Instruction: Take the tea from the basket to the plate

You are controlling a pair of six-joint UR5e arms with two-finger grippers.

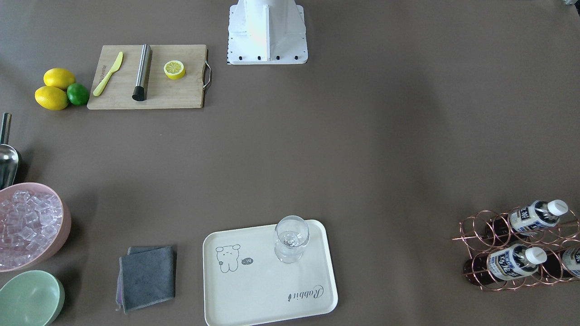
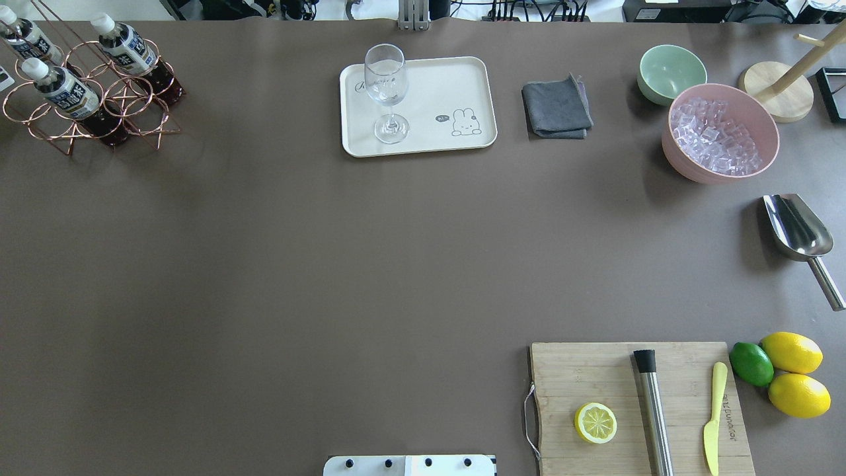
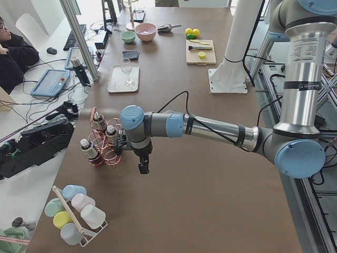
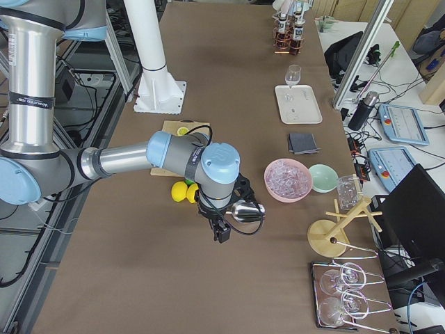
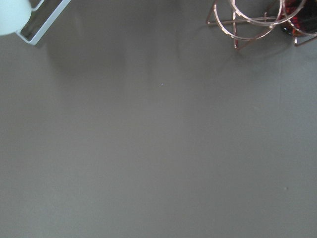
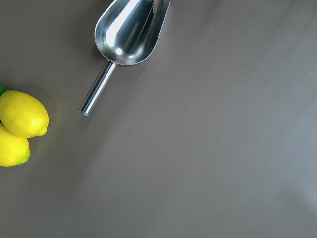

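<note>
Three tea bottles [image 2: 63,89] with white caps lie in the copper wire basket [image 2: 142,122] at the table's far left corner; the bottles [image 1: 537,215] and the basket [image 1: 476,228] also show in the front-facing view. The cream plate [image 2: 436,92] sits at the far middle and bears a clear glass [image 2: 386,86]. My left gripper [image 3: 143,167] hangs over bare table beside the basket [image 3: 102,153]; I cannot tell whether it is open or shut. My right gripper [image 4: 222,233] hangs near the scoop at the other end; I cannot tell its state. The left wrist view shows mostly bare table, with the basket's wire [image 5: 247,22], part of a bottle, and a white cup on its rack at the top.
A wooden cutting board [image 2: 595,370] with a lemon half, a steel cylinder and a yellow knife lies near right. Lemons [image 2: 796,373] and a lime lie beside it. A steel scoop [image 2: 796,228], a pink ice bowl [image 2: 720,135], a green bowl [image 2: 671,73] and a grey cloth [image 2: 557,106] are further back on the right.
</note>
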